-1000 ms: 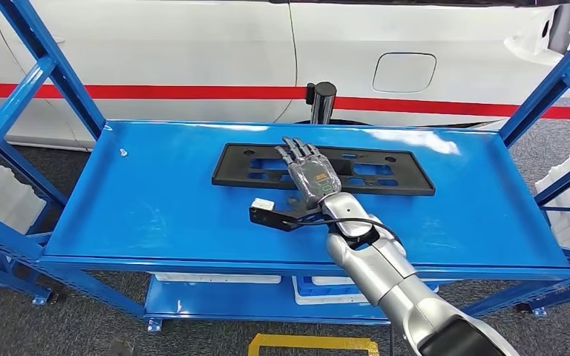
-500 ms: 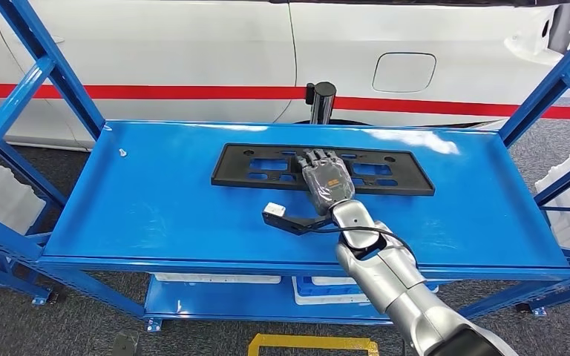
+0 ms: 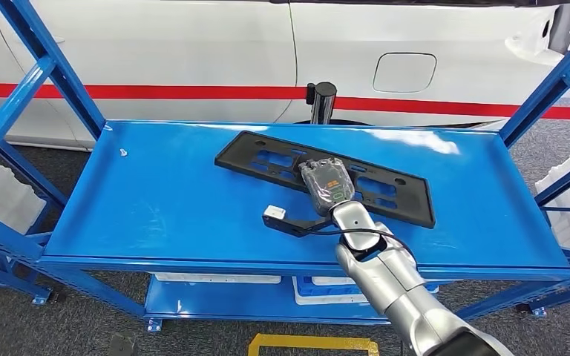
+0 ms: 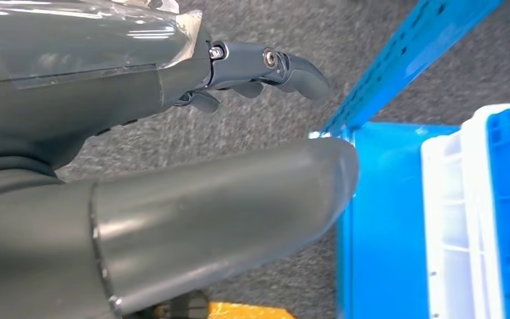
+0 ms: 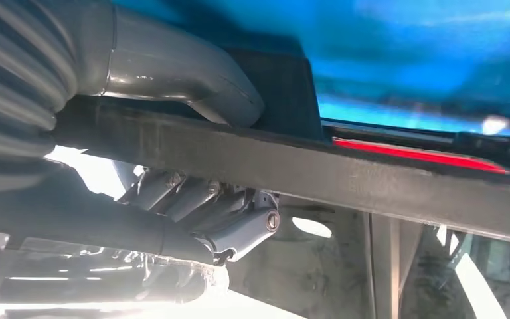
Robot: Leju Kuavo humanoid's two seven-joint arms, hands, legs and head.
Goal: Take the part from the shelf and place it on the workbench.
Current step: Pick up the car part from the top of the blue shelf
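Observation:
The part, a long flat black plastic plate (image 3: 386,189) with cut-out slots, sits tilted above the blue shelf (image 3: 148,200); its left end is raised and its right end is low near the shelf. My right hand (image 3: 326,184) grips its near edge around the middle, fingers curled over the top and thumb (image 5: 192,73) underneath. In the right wrist view the plate's edge (image 5: 372,176) runs as a dark bar across the picture between thumb and fingers (image 5: 212,212). My left hand (image 4: 172,199) hangs over grey floor, fingers (image 4: 272,66) loosely bent and holding nothing.
Blue uprights (image 3: 37,81) and diagonal braces (image 3: 557,81) frame the shelf on both sides. A white car body with a red stripe (image 3: 193,91) stands behind. A black post (image 3: 323,100) rises behind the shelf. Blue and white bins (image 4: 478,219) sit lower down.
My right hand closed its fingers over the plate's near edge and lifted it. The plate, flat on the shelf before, now sits tilted and turned, left end up.

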